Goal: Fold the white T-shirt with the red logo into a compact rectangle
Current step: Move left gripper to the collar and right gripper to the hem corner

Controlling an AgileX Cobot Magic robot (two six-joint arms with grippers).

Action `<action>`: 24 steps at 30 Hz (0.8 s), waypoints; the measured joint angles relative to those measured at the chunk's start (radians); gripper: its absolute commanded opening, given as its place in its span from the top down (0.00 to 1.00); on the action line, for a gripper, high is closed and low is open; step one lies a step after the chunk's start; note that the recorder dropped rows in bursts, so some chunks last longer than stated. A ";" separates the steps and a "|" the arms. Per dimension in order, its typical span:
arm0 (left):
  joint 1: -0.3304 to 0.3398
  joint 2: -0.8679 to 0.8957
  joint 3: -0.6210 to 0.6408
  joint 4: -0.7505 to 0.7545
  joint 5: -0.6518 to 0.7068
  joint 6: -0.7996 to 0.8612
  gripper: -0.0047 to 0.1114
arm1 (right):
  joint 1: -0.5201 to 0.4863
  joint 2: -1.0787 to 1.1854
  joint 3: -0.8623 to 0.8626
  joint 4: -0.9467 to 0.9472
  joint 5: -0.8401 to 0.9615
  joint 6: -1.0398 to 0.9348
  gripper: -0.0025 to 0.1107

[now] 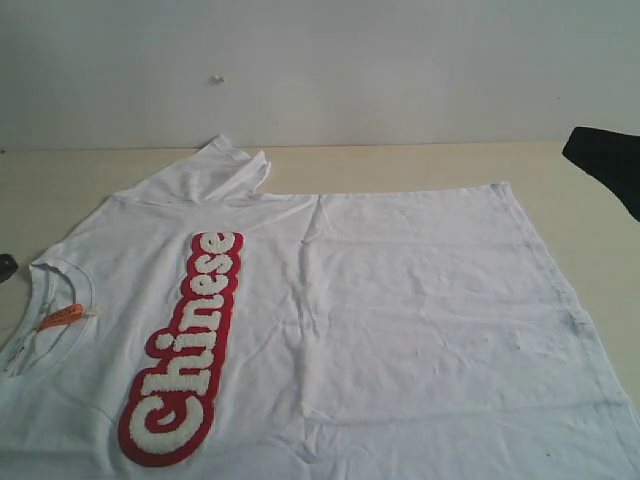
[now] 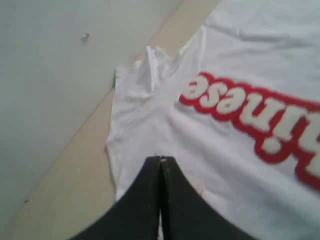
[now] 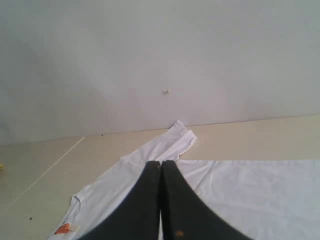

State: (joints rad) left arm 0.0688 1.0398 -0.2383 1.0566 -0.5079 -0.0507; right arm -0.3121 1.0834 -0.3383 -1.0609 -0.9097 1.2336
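The white T-shirt (image 1: pixel 400 300) lies flat and face up on the table, collar (image 1: pixel 52 290) to the left with an orange neck tag (image 1: pixel 60 316), hem to the right. The red logo (image 1: pixel 185 350) runs across its chest. The far sleeve (image 1: pixel 225 165) is crumpled upward at the back. My left gripper (image 2: pixel 161 159) hangs shut off to the left beyond the collar, holding nothing. Above the shirt (image 3: pixel 250 190) my right gripper (image 3: pixel 161 162) is also shut and empty.
The beige table (image 1: pixel 400 165) ends at a pale wall behind. A black shape (image 1: pixel 608 165), seemingly part of an arm, juts in at the right edge. A small dark part (image 1: pixel 5 267) shows at the left edge.
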 measured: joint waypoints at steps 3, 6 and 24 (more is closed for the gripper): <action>0.000 0.000 0.000 -0.052 0.076 0.139 0.96 | 0.000 0.000 0.000 0.000 0.000 0.000 0.98; 0.000 0.000 0.000 -0.128 0.108 0.230 0.96 | 0.000 0.000 0.000 0.000 0.000 0.000 0.98; -0.170 -0.072 -0.071 -0.642 0.628 0.968 0.96 | 0.000 0.000 0.000 0.000 0.000 0.000 0.98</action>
State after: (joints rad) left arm -0.1016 0.9676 -0.3089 0.4146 0.1205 0.9170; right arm -0.3121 1.0834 -0.3383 -1.0609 -0.9097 1.2336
